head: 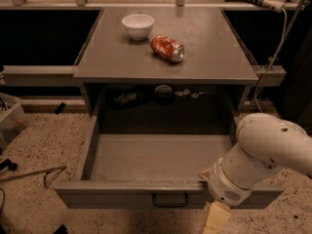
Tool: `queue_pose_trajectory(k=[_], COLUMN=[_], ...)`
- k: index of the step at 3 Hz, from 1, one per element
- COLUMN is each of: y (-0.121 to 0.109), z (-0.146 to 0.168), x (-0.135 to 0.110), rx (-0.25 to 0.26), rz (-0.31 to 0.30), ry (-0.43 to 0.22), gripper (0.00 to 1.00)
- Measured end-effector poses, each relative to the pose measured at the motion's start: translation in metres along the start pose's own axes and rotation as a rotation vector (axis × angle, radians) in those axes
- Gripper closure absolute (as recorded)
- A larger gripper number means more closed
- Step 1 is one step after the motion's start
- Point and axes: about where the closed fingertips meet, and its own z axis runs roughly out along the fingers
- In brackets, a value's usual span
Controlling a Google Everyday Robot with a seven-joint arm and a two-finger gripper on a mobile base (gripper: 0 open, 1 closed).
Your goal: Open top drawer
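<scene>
The top drawer [117, 197] is a wide grey metal drawer under the grey tabletop, and it stands pulled far out toward me. Its shallow grey tray [156, 156] is bare. A small black loop handle [170, 200] sits at the centre of its front. My white arm [265, 152] reaches in from the lower right. My gripper [214, 220] straddles the drawer front, right of the handle and apart from it, at the bottom edge of the camera view. No other drawers show.
A white bowl [138, 25] and a red can [167, 48] lying on its side rest on the tabletop [214, 57]. Small objects [163, 90] sit in the dark space behind the drawer. A plastic bin [9, 121] and a stick [31, 173] are on the speckled floor at left. A cable [275, 57] hangs at right.
</scene>
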Motion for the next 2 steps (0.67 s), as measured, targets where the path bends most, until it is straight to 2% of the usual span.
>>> queue_pose_trajectory(k=[1,2], y=[0.0352,0.0352], z=[-0.0032,-0.0032], x=[0.0151,0.0151], rx=[-0.022,-0.022], rz=[0.052,0.052], ry=[0.005,0.005], gripper=[0.00,0.00])
